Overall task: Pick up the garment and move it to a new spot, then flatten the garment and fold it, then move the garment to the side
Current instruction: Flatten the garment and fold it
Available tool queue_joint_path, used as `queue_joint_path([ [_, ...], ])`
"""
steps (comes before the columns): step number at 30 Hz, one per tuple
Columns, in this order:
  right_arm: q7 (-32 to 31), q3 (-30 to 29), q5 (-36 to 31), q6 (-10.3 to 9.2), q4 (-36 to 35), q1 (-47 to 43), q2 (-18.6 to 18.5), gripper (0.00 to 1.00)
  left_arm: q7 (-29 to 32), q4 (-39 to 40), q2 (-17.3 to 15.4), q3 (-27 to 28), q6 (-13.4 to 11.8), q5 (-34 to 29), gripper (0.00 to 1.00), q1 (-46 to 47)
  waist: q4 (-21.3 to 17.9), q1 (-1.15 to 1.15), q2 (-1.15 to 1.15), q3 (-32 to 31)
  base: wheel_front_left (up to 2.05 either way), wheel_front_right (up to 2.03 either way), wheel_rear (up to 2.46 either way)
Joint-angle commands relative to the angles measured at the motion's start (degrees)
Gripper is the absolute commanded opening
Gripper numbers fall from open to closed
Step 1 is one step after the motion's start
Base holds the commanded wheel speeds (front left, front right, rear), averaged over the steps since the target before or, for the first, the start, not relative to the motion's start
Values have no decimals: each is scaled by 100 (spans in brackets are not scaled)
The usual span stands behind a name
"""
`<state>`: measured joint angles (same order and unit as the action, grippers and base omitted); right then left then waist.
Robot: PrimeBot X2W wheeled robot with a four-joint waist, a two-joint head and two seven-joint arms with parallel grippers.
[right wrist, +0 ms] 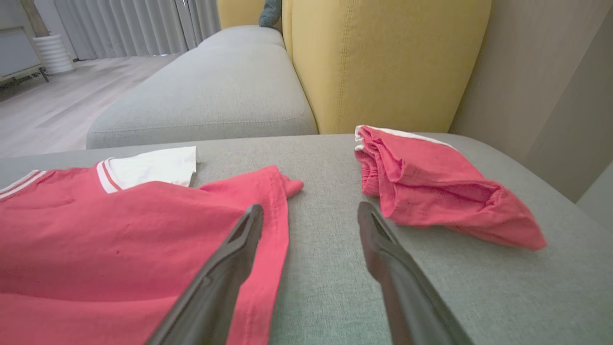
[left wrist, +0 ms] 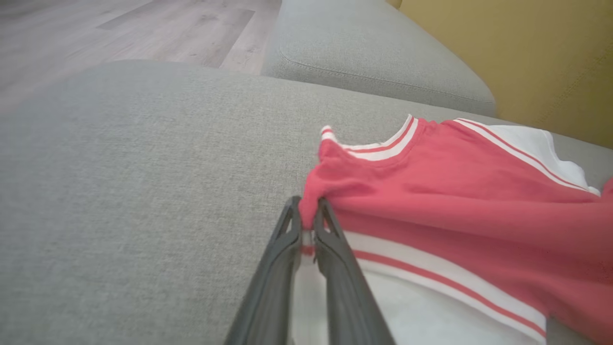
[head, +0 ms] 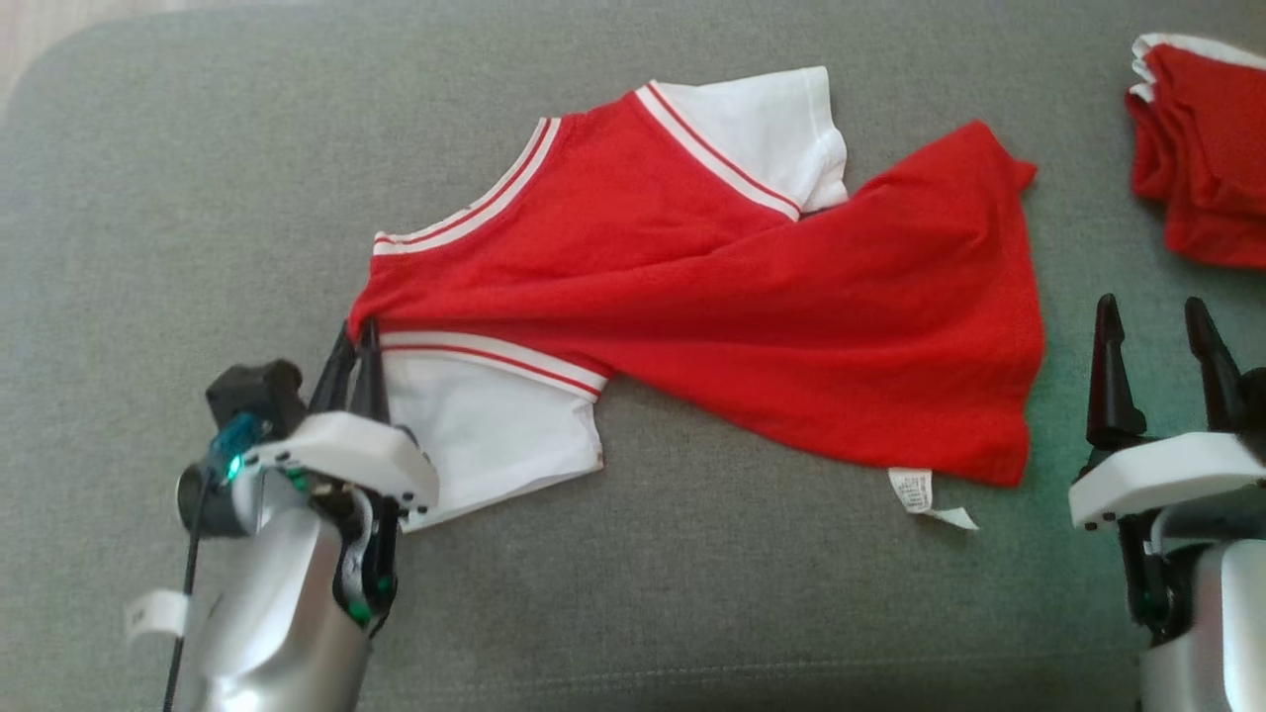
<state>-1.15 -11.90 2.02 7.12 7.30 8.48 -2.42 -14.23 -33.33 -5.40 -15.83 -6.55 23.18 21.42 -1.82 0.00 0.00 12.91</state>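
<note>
The red shirt (head: 712, 297) lay flat but twisted on the grey sofa cushion (head: 148, 198). It had short white sleeves (head: 485, 435) with red and white stripes. Its bottom half was wrinkled, and a small white tag (head: 915, 491) stuck out from the hem

One garment (head: 712, 297), one bundled red cloth (head: 1207, 158), one yellow backrest (right wrist: 383, 62) and two grey cushions (left wrist: 119, 191).

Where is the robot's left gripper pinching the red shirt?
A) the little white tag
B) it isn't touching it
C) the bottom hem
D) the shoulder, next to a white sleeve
D: the left gripper is shut on the shoulder of the red shirt, right beside the white sleeve.
</note>
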Motion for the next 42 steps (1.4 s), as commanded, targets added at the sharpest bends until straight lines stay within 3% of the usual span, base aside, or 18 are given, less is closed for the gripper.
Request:
queue_joint_path([
  [1,99,132,-3,36,-148,178,-45,100,-75,219,-150,230,-16,-68,83,34,29,0,0,-57,0,0,0],
  [2,154,144,-7,36,-123,194,-45,100,-75,293,-138,256,4,-97,100,-21,41,0,0,-92,0,0,0],
  [11,555,414,31,36,54,199,-45,100,-76,1290,-5,406,180,-494,100,-630,169,0,0,-542,0,0,0],
  [19,778,942,318,36,310,126,-45,100,-76,2020,121,446,182,-723,100,-1270,273,0,0,-1039,0,0,0],
  [28,1099,1313,602,36,737,-21,-45,100,-76,2305,192,344,148,-770,100,-1839,402,0,0,-1386,0,0,0],
  [42,1203,1438,644,36,1029,-40,-45,100,-76,2360,224,176,127,-802,100,-1970,402,0,0,-1438,0,0,0],
])
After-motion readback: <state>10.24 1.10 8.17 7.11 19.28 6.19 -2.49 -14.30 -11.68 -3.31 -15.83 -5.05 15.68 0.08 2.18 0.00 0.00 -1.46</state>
